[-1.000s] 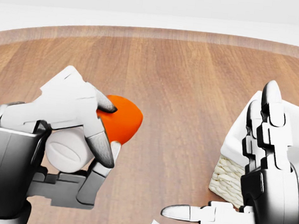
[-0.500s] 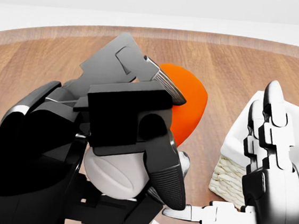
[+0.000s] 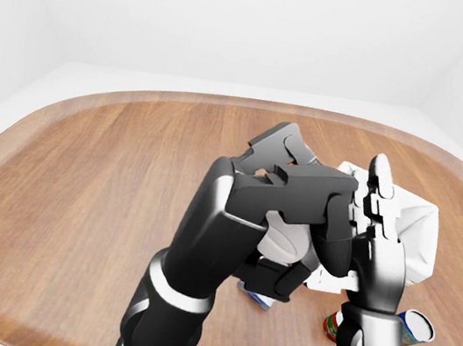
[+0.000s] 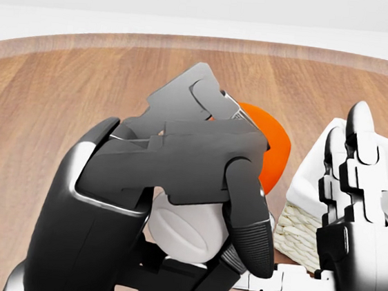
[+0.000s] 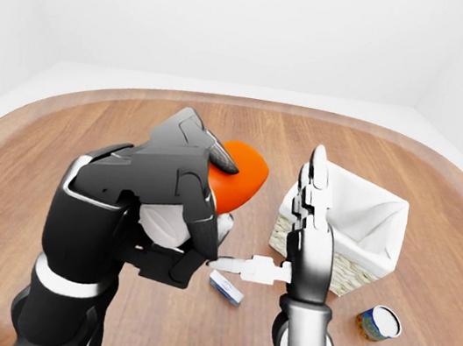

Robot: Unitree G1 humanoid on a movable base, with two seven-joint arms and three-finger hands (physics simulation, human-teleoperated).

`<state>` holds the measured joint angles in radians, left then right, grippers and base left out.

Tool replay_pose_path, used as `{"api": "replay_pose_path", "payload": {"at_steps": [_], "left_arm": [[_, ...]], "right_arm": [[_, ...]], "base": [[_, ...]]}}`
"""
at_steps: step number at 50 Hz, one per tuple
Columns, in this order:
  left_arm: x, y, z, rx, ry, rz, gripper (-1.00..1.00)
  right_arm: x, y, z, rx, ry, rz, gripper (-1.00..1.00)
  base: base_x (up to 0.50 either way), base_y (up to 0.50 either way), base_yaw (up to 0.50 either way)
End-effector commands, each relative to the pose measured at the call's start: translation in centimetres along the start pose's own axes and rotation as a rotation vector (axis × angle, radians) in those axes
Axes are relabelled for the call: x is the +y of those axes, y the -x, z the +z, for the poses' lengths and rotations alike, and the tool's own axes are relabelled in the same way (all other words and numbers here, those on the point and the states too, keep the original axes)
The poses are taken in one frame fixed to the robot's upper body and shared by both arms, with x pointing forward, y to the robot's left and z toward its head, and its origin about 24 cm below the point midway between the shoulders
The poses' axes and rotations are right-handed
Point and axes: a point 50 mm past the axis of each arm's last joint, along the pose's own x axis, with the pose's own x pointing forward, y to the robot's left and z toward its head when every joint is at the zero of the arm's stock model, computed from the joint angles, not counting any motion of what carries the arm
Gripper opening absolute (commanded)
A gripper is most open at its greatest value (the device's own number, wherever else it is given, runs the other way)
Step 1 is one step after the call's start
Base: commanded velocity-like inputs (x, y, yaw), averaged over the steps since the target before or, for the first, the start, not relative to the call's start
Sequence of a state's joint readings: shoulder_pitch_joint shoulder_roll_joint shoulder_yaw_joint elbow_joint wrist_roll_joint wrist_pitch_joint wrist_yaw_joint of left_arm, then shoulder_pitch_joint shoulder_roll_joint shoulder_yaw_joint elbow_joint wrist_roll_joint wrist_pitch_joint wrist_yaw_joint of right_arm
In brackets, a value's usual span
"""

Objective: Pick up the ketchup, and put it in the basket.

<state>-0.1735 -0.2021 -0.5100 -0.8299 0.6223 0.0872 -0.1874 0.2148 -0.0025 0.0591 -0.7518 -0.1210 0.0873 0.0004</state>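
Right-eye view shows the left hand [image 5: 177, 208] raised above the wooden table [image 5: 55, 161], its fingers closed around the orange ketchup bottle [image 5: 244, 175], which is lifted and held just beside the basket [image 5: 363, 239] with white lining, on its left. The right hand [image 5: 305, 239] stands upright between them, fingers straight and together, thumb stretched out sideways, holding nothing. A small blue-white box [image 5: 226, 288] and a can [image 5: 379, 323] lie on the table.

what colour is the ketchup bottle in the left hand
Orange-red; the ketchup, held in the left hand, shows best in the right-eye view.
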Motion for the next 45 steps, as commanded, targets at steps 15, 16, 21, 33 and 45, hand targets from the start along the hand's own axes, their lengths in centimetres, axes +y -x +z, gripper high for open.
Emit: {"api": "replay_pose_path", "payload": {"at_steps": [15, 16, 21, 33, 45], "left_arm": [[-1.9, 0.6, -0.7, 0.059, 0.139, 0.018, -0.91], [-1.9, 0.6, -0.7, 0.059, 0.139, 0.018, -0.91], [-2.9, 0.8, -1.0, 0.085, 0.174, 0.004, -0.91], [-4.4, 1.0, -1.9, 0.141, 0.223, -0.017, -0.91], [-5.1, 1.4, -2.6, 0.187, 0.242, -0.027, -0.91]], "right_arm": [[-0.1, 0.0, 0.2, -0.01, 0.001, -0.003, 1.0], [-0.1, 0.0, 0.2, -0.01, 0.001, -0.003, 1.0], [-0.3, 0.0, 0.6, -0.025, 0.003, -0.008, 1.0], [-0.5, 0.0, 0.6, -0.026, 0.004, -0.012, 1.0], [-0.5, 0.1, 0.7, -0.027, 0.003, -0.01, 1.0]], "base": [[0.0, 0.0, 0.0], [0.0, 0.0, 0.0], [0.0, 0.0, 0.0], [0.0, 0.0, 0.0], [0.0, 0.0, 0.0]]}}
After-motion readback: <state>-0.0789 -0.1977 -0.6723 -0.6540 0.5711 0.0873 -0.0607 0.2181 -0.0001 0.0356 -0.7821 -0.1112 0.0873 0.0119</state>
